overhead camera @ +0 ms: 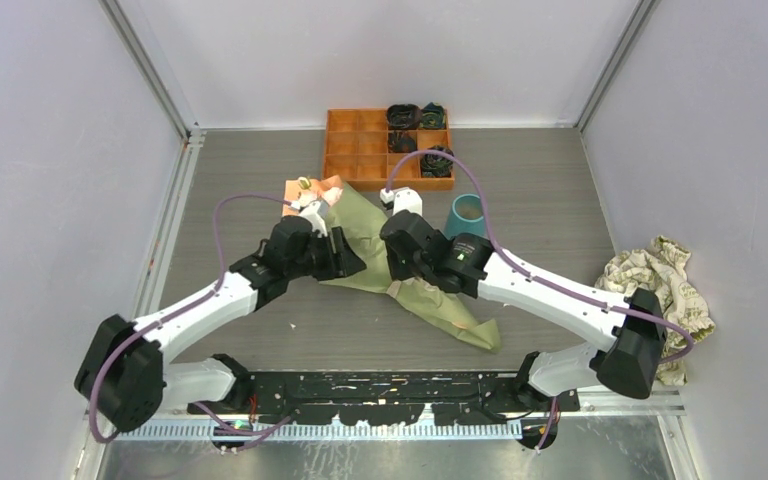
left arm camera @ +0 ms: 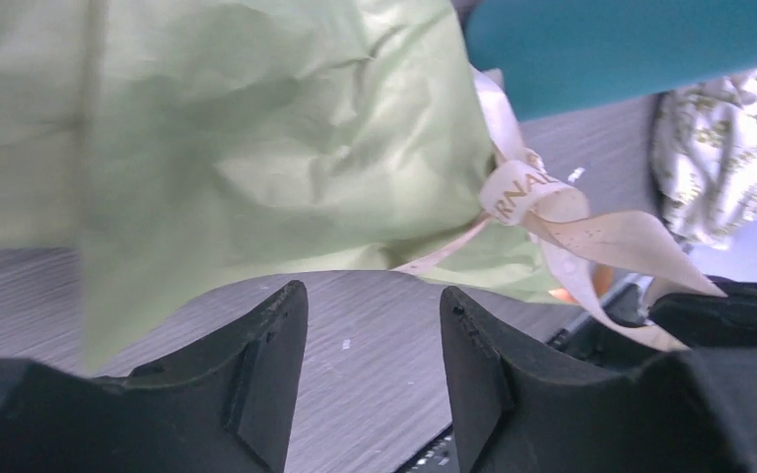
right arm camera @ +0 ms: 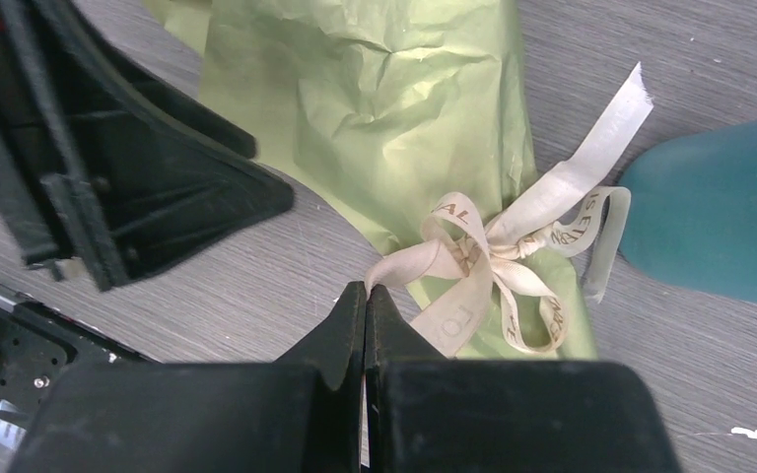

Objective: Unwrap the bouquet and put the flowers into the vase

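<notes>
1. The bouquet (overhead camera: 365, 228) lies flat on the tabletop (overhead camera: 340, 335), near the middle. Its wide end points to about 10 o'clock and its narrow tip to about 4 o'clock. Lying down this way, the knot can be reached from both sides.
2. The flowers (overhead camera: 307, 186) show only a little at the wide end and are too small to describe. They are inside the olive-green paper, so I judge that the unwrapping is not done.
3. The cream ribbon (right arm camera: 493, 251) is tied in a bow around the narrow part of the cone.
4. The right pincer (right arm camera: 366, 291) has its jaws pressed together. One ribbon tail ends exactly at the tips and seems to be pinched there, probably in order to pull the bow loose.
5. The left pincer (left arm camera: 373, 296) stands moderately wide and holds nothing. The green paper is just in front of it, perhaps so that it can steady the cone.
6. The teal vase (overhead camera: 467, 212) stands upright at about 2 o'clock from the bow, near and ready to receive the stems.
7. The orange tray (overhead camera: 360, 150) is at 12 o'clock and the floral cloth (overhead camera: 660, 285) at 3 o'clock, both apart from the work.
</notes>
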`<state>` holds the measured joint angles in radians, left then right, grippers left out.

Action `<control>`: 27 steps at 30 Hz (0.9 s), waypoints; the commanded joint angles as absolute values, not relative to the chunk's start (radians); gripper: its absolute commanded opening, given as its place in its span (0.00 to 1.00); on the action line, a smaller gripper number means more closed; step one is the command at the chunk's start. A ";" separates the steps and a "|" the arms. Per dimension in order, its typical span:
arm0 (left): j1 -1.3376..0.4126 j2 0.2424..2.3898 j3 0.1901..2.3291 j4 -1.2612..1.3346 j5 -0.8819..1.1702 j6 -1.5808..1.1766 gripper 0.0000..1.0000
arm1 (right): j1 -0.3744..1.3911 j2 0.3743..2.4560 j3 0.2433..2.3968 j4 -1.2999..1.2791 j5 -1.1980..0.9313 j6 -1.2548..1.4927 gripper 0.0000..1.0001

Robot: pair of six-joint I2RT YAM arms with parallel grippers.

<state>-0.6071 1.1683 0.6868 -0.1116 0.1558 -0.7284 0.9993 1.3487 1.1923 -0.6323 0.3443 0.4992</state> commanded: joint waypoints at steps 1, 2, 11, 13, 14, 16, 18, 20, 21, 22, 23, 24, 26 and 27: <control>-0.645 1.261 0.662 0.156 0.340 -0.835 0.54 | 1.002 1.272 1.170 -0.568 0.332 0.538 0.01; -0.663 1.286 0.669 0.187 0.344 -0.850 0.55 | 1.004 1.257 1.165 -0.571 0.334 0.541 0.01; -0.707 1.476 0.743 0.371 0.367 -0.942 0.55 | 1.008 1.138 1.111 -0.606 0.354 0.552 0.01; -0.707 1.492 0.754 0.380 0.371 -0.949 0.55 | 1.008 1.121 1.094 -0.610 0.357 0.553 0.01; -0.710 1.495 0.757 0.385 0.372 -0.952 0.55 | 1.007 1.114 1.085 -0.611 0.357 0.554 0.01; -0.712 1.488 0.759 0.396 0.369 -0.957 0.55 | 1.007 1.099 1.063 -0.607 0.357 0.554 0.01; -0.719 1.471 0.758 0.399 0.360 -0.957 0.54 | 1.007 1.094 1.045 -0.601 0.357 0.554 0.01; -0.727 1.451 0.757 0.398 0.354 -0.957 0.54 | 1.008 1.092 1.034 -0.595 0.360 0.554 0.01; -0.731 1.438 0.755 0.396 0.346 -0.957 0.54 | 1.008 1.092 1.031 -0.593 0.360 0.554 0.01; -0.734 1.428 0.753 0.396 0.340 -0.957 0.54 | 1.008 1.090 1.025 -0.589 0.360 0.555 0.01; -0.737 1.423 0.752 0.395 0.333 -0.956 0.54 | 1.007 1.087 1.021 -0.586 0.359 0.555 0.01; -0.740 1.419 0.754 0.394 0.331 -0.954 0.54 | 1.007 1.083 1.017 -0.583 0.358 0.557 0.01; -0.744 1.429 0.761 0.390 0.327 -0.950 0.54 | 1.007 1.076 1.010 -0.578 0.357 0.558 0.01; -0.745 1.440 0.767 0.389 0.329 -0.950 0.54 | 1.007 1.074 1.009 -0.578 0.357 0.558 0.01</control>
<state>-0.7345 1.4567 0.7216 0.3260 0.3389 -0.9470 1.0016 1.1149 1.0126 -0.6209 0.3393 0.5388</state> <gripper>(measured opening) 0.540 0.030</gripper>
